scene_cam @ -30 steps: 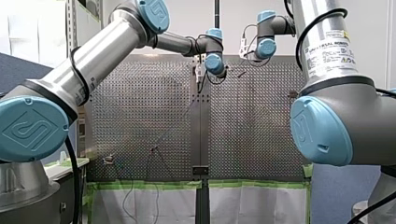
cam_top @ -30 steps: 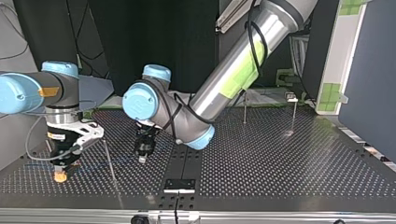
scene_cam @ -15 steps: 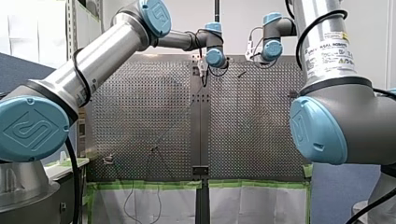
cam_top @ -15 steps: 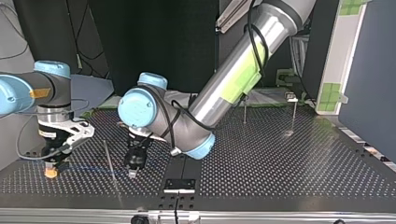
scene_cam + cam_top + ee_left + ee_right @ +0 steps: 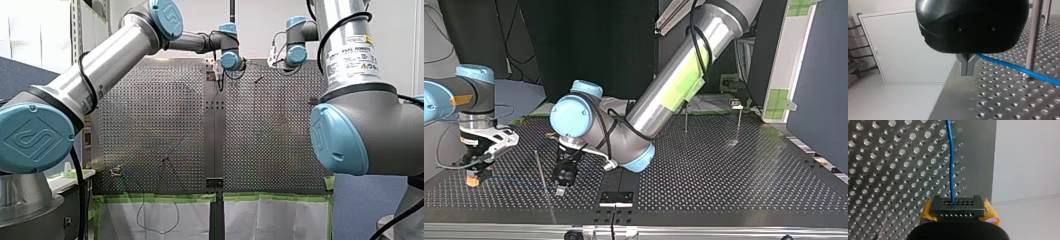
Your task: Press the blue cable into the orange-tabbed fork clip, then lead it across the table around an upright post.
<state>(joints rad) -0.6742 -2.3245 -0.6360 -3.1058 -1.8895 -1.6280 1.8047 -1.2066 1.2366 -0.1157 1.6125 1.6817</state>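
Observation:
The blue cable (image 5: 519, 181) runs low over the perforated table (image 5: 724, 175) between my two grippers, past the foot of a thin upright post (image 5: 540, 167). My left gripper (image 5: 559, 190) hangs just above the plate at the cable's one end. In the left wrist view its metal fingers (image 5: 964, 67) are shut, and the cable (image 5: 1008, 65) leaves from their root and passes the post (image 5: 1034, 37). My right gripper (image 5: 472, 181), with yellow pads, is shut on the cable (image 5: 950, 165) near the table's edge. I cannot make out the orange-tabbed clip for certain.
Two more posts (image 5: 686, 117) (image 5: 739, 122) stand at the top view's far right beside a small fixture (image 5: 736, 105). In the front view the cable's slack (image 5: 160, 220) hangs below the table's near edge. A black plate (image 5: 616, 198) sits on the centre seam.
Both grippers have moved towards the top view's left, my left one also nearer its front edge, carrying the cable along. The slack loop under the table's edge in the front view hangs higher.

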